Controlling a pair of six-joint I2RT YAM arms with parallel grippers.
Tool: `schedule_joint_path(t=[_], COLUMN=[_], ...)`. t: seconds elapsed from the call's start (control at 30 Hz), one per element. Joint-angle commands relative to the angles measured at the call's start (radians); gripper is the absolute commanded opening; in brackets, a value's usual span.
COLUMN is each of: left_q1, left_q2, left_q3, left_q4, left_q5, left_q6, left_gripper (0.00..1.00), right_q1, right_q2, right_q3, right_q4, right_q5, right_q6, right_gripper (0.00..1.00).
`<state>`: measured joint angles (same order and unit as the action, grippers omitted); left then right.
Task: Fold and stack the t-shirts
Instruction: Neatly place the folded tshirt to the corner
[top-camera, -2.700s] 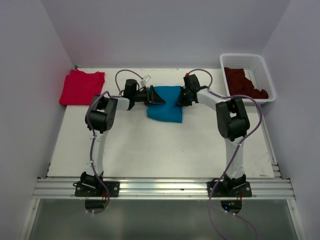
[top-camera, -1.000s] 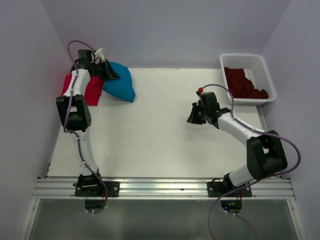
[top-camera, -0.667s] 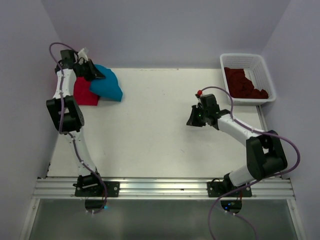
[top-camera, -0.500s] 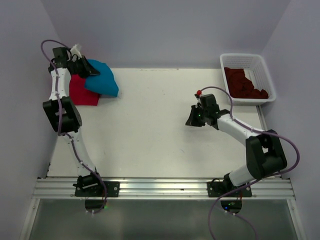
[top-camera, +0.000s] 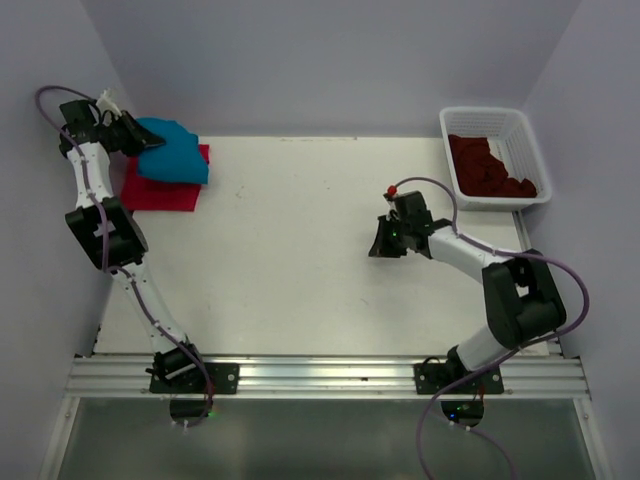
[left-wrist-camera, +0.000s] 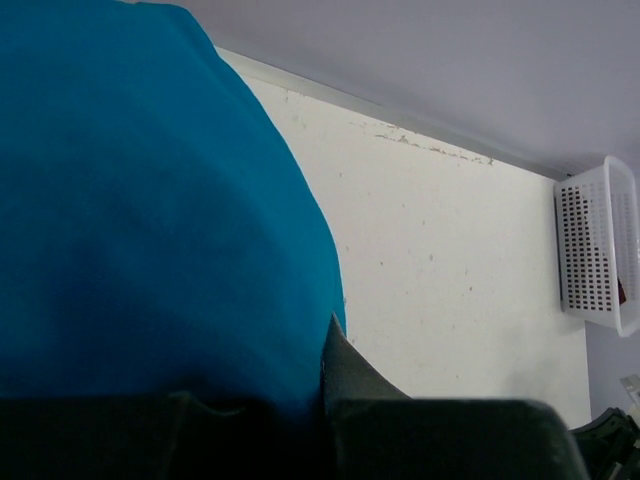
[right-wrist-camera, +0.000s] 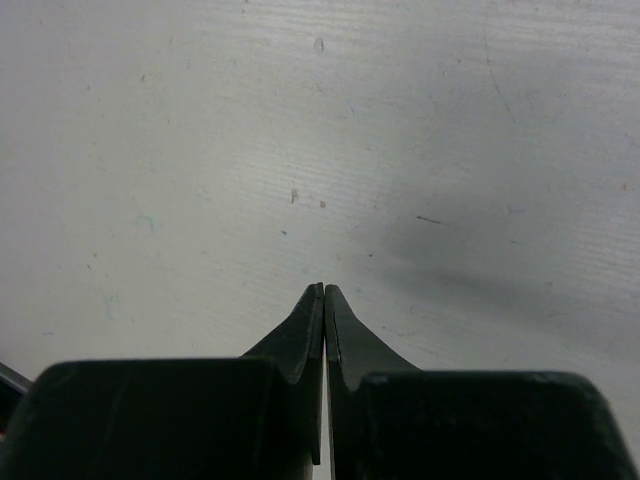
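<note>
Teal shirt (top-camera: 172, 150) soft, light, limp; left gripper (top-camera: 140, 140) pinches its edge, over red shirt (top-camera: 165, 192), far-left corner. Right gripper (top-camera: 378, 243) clenched, empty, well apart. Best hold: folded edge, likely sags elsewhere

Teal t-shirt (left-wrist-camera: 140, 200): soft matt cloth; red t-shirt (top-camera: 160, 195) likewise; tabletop (right-wrist-camera: 200, 150) matt white, faintly scuffed; basket (left-wrist-camera: 590, 250) perforated white plastic; right gripper (right-wrist-camera: 324, 291) matt black.

Teal blue t-shirt (top-camera: 172, 160), bright red t-shirt (top-camera: 160, 195), dark maroon t-shirts (top-camera: 490, 168), white lattice basket (top-camera: 532, 152), white table (top-camera: 300, 260)
</note>
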<state>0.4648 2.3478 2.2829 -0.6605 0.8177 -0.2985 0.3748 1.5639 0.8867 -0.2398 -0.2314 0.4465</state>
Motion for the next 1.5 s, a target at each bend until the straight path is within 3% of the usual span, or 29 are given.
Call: schedule_joint_path(t=[0.0,0.23,0.7,0.77,0.8,1.0,1.2,1.33,1.43,1.47], left_q1=[0.014,0.058,0.123,0.123,0.123,0.117,0.066,-0.062,-0.161,-0.182], left_q2=[0.057,0.197,0.22,0.235,0.242,0.24,0.124,0.001,-0.108,-0.145], left_q3=[0.07,0.138,0.274,0.288,0.299,0.322,0.348,0.316,0.218,0.12], left_q4=[0.067,0.056,-0.074,-0.099,-0.112,-0.133,-0.145,-0.156,-0.133,-0.108], left_q5=[0.08,0.078,-0.396,-0.472,-0.503,-0.494,-0.511,-0.543,-0.635,-0.682], left_q6=[-0.045,-0.059,-0.047,-0.053,-0.054,-0.063,-0.036,0.024,0.064,0.068], left_gripper=[0.0,0.0,0.01,0.18,0.99,1.0,1.0,1.0,1.0,1.0], right_q1=[0.004,0.006,0.007,0.007,0.007,0.009,0.013,0.015,0.013,0.015], right_q2=[0.028,0.077,0.096,0.096,0.093,0.091,0.099,0.093,0.085,0.081], right_q3=[0.034,0.06,0.052,0.052,0.051,0.046,0.043,0.04,0.034,0.029], right_q4=[-0.012,-0.035,-0.03,-0.033,-0.035,-0.036,-0.029,-0.023,-0.013,-0.007], right_q5=[-0.016,-0.009,-0.032,-0.032,-0.032,-0.031,-0.036,-0.034,-0.034,-0.034], right_q6=[-0.026,-0.038,-0.043,-0.043,-0.045,-0.045,-0.043,-0.043,-0.039,-0.038], right_gripper=[0.0,0.0,0.0,0.0,0.0,0.0,0.0,0.0,0.0,0.0])
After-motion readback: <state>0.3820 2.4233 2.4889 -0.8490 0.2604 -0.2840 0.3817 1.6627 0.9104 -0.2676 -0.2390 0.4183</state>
